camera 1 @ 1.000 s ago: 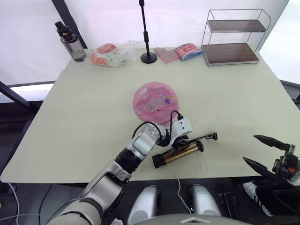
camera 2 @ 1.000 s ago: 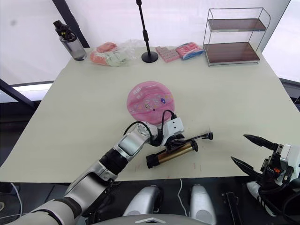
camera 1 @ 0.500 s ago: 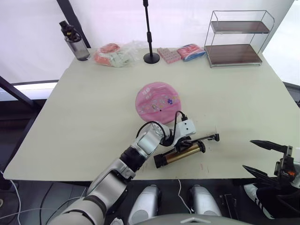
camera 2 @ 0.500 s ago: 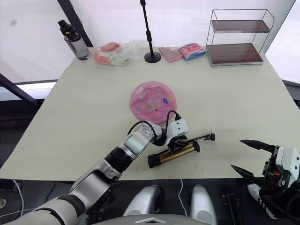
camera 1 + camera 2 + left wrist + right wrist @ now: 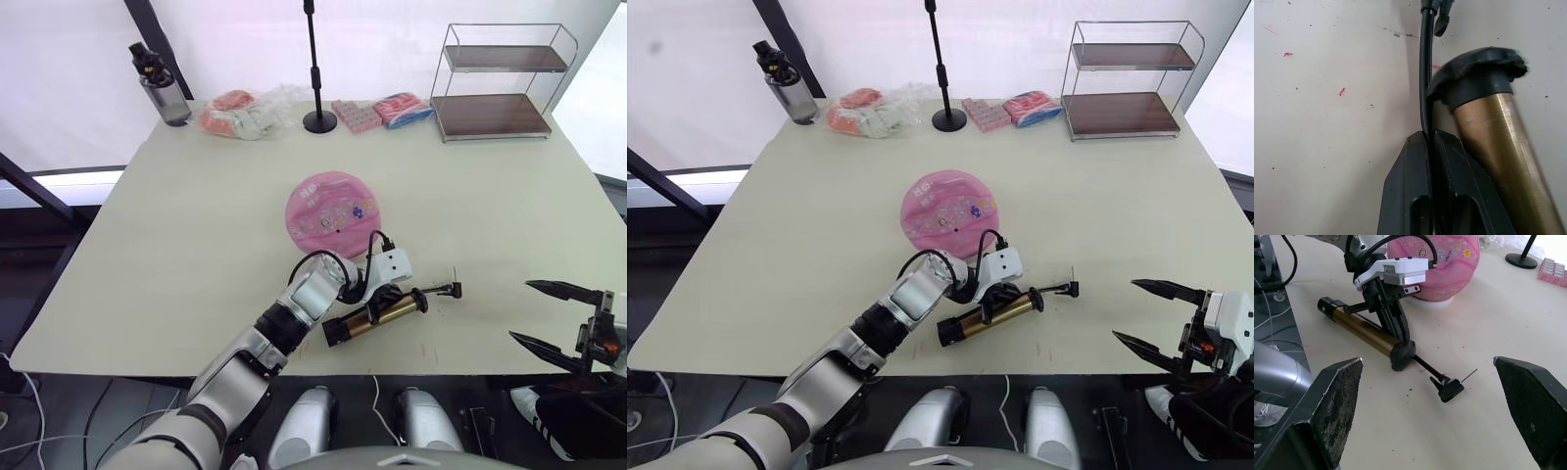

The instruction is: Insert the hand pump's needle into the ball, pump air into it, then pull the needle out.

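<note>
Left gripper [image 5: 1431, 147] pinching hose [image 5: 1425, 73] (beside hand pump [image 5: 377, 318]), ball [image 5: 332, 203] print — seemingly unreadable

From my seat, open table [image 5: 509, 225] lies between my right gripper [image 5: 558, 315], fingers spread at the near edge, and the needle [image 5: 1468, 376]. My left gripper [image 5: 384, 300], pinched on the hose [image 5: 1425, 73], crowds the pump [image 5: 377, 319]; the ball [image 5: 333, 203] blocks just behind. The shelf rack [image 5: 502, 80] and stand [image 5: 315, 69] sit well back.
</note>
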### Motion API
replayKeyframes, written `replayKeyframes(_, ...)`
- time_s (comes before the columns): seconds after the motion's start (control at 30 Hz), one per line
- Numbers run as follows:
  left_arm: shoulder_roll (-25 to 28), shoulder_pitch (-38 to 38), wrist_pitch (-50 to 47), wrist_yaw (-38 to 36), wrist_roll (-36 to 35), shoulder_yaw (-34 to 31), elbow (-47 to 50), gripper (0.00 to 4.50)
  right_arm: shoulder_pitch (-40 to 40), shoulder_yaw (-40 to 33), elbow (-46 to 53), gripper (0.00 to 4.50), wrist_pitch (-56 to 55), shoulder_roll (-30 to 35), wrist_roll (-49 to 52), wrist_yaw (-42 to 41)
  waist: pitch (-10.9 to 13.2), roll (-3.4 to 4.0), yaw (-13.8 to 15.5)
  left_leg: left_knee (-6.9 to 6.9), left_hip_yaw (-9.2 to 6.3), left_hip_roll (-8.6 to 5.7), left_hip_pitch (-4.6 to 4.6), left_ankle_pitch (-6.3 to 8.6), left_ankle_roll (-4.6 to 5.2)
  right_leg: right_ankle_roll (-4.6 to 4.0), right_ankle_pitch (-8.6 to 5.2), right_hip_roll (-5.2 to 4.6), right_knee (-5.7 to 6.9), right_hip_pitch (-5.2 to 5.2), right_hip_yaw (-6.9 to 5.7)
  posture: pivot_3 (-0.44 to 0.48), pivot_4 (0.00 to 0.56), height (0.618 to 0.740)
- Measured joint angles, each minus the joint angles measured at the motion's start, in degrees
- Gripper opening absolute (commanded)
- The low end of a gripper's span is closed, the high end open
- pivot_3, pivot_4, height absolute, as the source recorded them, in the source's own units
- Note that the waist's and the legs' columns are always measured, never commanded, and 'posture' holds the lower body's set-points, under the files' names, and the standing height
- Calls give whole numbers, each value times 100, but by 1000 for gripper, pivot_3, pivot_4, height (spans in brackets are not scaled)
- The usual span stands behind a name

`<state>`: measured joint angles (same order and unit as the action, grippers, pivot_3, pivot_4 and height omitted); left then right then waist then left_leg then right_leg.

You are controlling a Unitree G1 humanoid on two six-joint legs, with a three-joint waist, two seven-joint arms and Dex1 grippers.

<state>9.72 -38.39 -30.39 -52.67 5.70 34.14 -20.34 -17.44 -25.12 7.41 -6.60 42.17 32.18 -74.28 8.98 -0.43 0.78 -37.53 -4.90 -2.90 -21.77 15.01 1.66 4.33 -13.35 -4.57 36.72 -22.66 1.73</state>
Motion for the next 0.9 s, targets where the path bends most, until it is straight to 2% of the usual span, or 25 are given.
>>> replayKeyframes(0.27,-18,121,381,81,3,-116,-22,105,5,2,-58,4500,3,-111,-4,38,-1,0,8,0,-4,-3,-1,0,0,0,0,-5,-1,2,-5,0,150,740)
replayKeyframes(0.47,-13,613,881,261,-131,-349,362,105,-89,-9,81,4500,281,-344,72,522,2,0,2,0,-6,-1,-8,0,-1,-1,0,-7,0,-6,-5,0,150,740)
replayKeyframes(0.7,45,834,1509,434,-287,-794,804,105,-144,-1,796,4500,1529,-806,684,1852,2,2,-11,0,-8,2,-7,0,-1,-3,0,-7,1,-7,-6,0,150,740)
replayKeyframes(0.8,-7,959,1805,410,-527,-1025,854,105,57,204,1403,4500,2525,-1146,1120,3035,1,2,-3,0,-10,2,-9,0,-1,-3,0,-8,0,-8,-7,0,150,740)
replayKeyframes(0.9,15,1029,1829,255,-724,-1125,910,105,318,364,1650,4500,3029,-1399,1427,3689,1,2,-9,0,-8,0,-11,0,-1,-3,0,-8,1,-12,-7,0,150,740)
